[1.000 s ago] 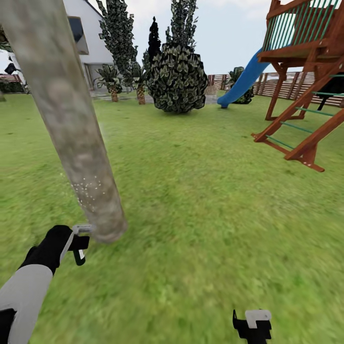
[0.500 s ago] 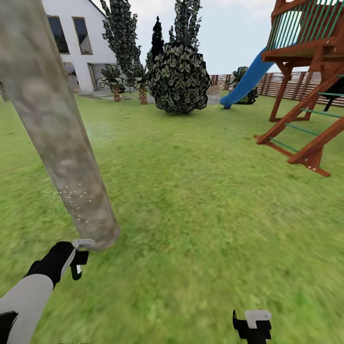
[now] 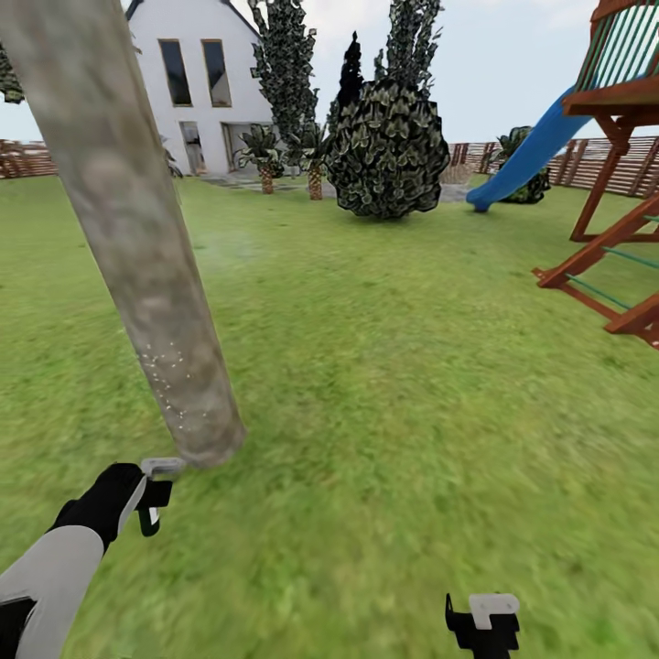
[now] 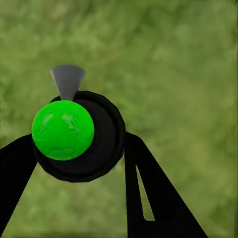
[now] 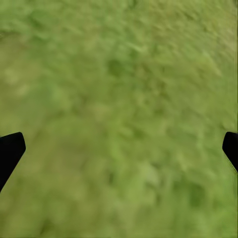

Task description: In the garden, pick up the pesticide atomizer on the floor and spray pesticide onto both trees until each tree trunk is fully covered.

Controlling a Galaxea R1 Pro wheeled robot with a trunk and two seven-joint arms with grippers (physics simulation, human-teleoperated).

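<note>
A thick mottled beige-grey tree trunk (image 3: 137, 256) leans across the left of the head view, with white specks (image 3: 169, 384) low on its bark. My left gripper (image 3: 151, 499) is shut on the pesticide atomizer (image 3: 149, 522), held just in front of the trunk's base, its pale top (image 3: 163, 467) almost touching the bark. In the left wrist view the atomizer (image 4: 63, 130) appears end-on as a bright green round in a black ring, between the fingers (image 4: 144, 188). My right gripper (image 3: 482, 622) hangs open over the lawn, fingertips (image 5: 10, 148) far apart.
Green lawn (image 3: 394, 384) stretches all around. A round dark shrub (image 3: 389, 151) and dark conifers (image 3: 286, 64) stand at the back, before a white house (image 3: 197, 91). A blue slide (image 3: 526, 160) and wooden play frame (image 3: 622, 229) are at the right, with a slatted fence (image 3: 27, 157) behind.
The camera has turned left, so house, shrub and play frame sit further right. My left gripper keeps the atomizer at the trunk's base. The right gripper has not moved.
</note>
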